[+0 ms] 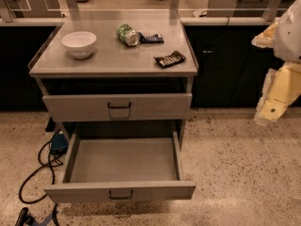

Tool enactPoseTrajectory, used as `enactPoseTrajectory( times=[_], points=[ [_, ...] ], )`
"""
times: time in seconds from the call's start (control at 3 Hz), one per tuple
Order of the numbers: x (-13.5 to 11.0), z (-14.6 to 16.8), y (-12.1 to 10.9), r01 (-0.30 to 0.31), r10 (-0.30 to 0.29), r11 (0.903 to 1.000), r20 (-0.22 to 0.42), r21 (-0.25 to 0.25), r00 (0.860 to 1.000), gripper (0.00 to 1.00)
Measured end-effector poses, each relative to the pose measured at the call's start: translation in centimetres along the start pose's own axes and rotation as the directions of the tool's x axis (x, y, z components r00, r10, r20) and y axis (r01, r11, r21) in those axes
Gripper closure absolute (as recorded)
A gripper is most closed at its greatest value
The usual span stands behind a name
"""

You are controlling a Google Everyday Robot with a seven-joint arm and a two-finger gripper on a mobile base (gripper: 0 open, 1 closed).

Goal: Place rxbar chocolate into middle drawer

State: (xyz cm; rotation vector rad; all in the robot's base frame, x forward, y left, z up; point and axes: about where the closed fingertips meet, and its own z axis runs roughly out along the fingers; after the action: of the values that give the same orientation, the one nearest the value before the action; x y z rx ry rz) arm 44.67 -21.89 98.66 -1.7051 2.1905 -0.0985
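Rxbar (170, 59) lies front right on the tabletop (108, 55), well apart from the tool (273, 108) hanging higher and farther right. The lower drawer (123, 161) stands open; I cannot tell the tool's state.

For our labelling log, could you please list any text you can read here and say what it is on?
Chocolate bar: pale lettering, too small to read.
Blue bar: nothing legible.
Green can: nothing legible.
Gripper, at the far right, well clear of both bars: no marking seen.

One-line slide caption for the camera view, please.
Rxbar chocolate lies on the cabinet top; middle drawer open and empty; hand off to the right.
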Motion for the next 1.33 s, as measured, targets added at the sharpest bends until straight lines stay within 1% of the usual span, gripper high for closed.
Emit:
enactPoseTrajectory(
  times=[0.33,0.67,1.0,1.33],
  points=[
    [0.7,1.2,-2.5,0.030,-0.023,0.9966,0.100,-0.077,0.995,0.00],
    [0.2,4.1,-6.5,0.078,-0.035,0.9848,0.258,-0.156,0.965,0.00],
    [-1.3,7.5,-10.9,0.136,-0.059,0.9784,0.422,-0.155,0.905,0.00],
    [-1.6,9.7,-13.3,0.123,-0.043,0.9821,0.463,-0.143,0.885,0.00]
  ],
)
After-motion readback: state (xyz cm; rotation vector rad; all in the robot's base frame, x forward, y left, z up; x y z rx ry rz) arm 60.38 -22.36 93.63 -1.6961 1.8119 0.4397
